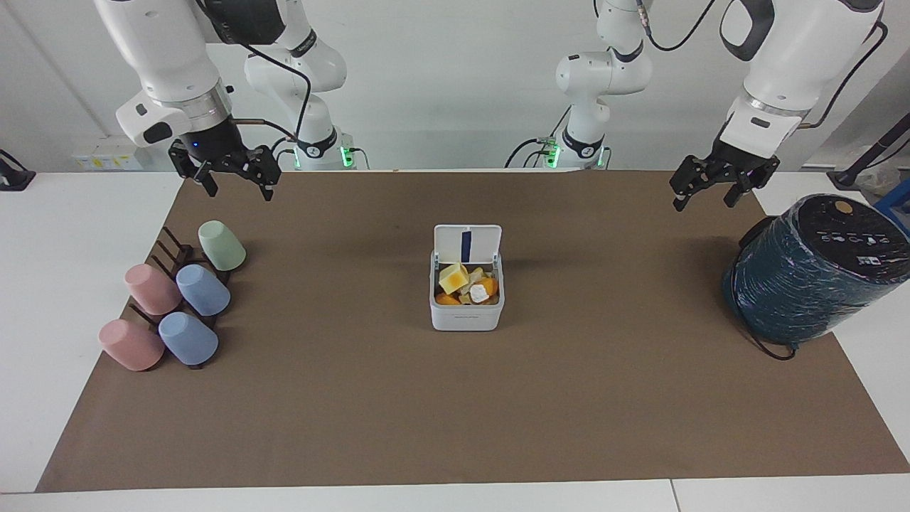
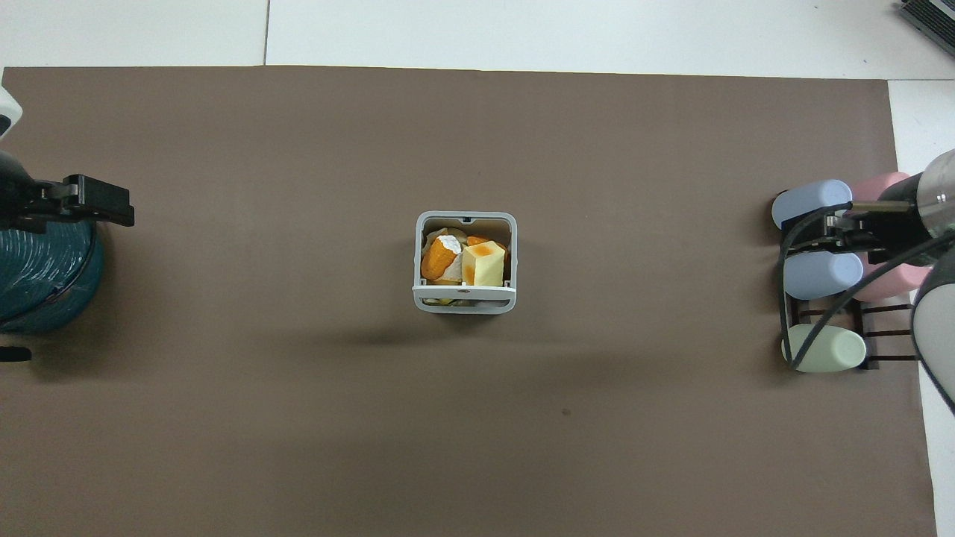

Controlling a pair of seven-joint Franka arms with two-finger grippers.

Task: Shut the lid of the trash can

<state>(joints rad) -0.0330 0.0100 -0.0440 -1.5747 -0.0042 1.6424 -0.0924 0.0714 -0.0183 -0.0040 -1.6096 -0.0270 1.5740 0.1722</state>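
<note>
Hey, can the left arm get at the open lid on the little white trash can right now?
Probably yes. The lid stands upright on the trash can at mid-mat, with bare mat between it and the left gripper, which hangs by the teal cylinder. The right gripper waits over the cups' end.

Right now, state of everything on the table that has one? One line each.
Small white cube-shaped plastic trash can: upright, mid-mat, filled with yellow and orange scraps.
Square white hinged lid: open, standing upright at the can's robot-side edge, blue strip showing.
Five pastel cups: upside down on a dark rack.
Large dark teal wrapped cylinder: upright.
Left gripper: open, raised beside the cylinder.
Right gripper: open, raised by the cups.
</note>
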